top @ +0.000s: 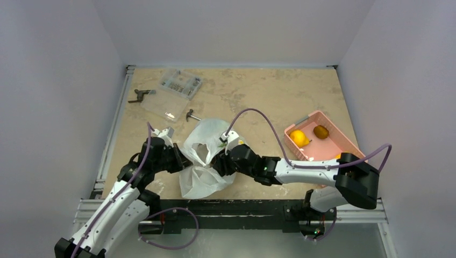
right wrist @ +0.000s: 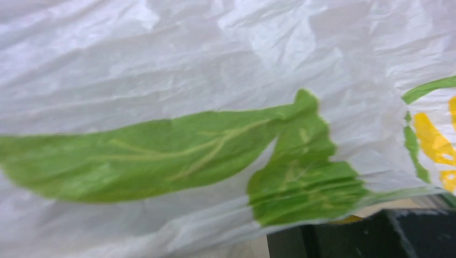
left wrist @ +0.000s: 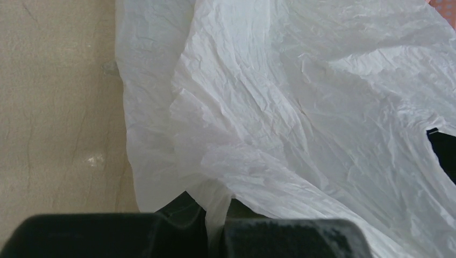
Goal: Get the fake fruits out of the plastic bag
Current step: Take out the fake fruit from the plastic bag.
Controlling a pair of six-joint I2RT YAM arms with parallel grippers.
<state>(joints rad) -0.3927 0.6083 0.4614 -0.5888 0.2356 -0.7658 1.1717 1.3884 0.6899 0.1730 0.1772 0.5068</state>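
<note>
Currently item: plastic bag (top: 207,161), crumpled on the worktop (top: 258,97).
Hold, left jaws: clenched on a fold at the bag's left edge, probably anchoring it.
Hold, right jaws: against the bag's right side; partly open.
Removed: three fake fruits (top: 300,138) in pink basket (top: 317,114), right of the bag.
Bag contents: hidden.

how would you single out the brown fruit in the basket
Look to the right side of the table for the pink basket. Two fruits lie in its far end; the brown fruit is the right-hand one, darker than the bright orange-yellow fruit beside it.
</note>
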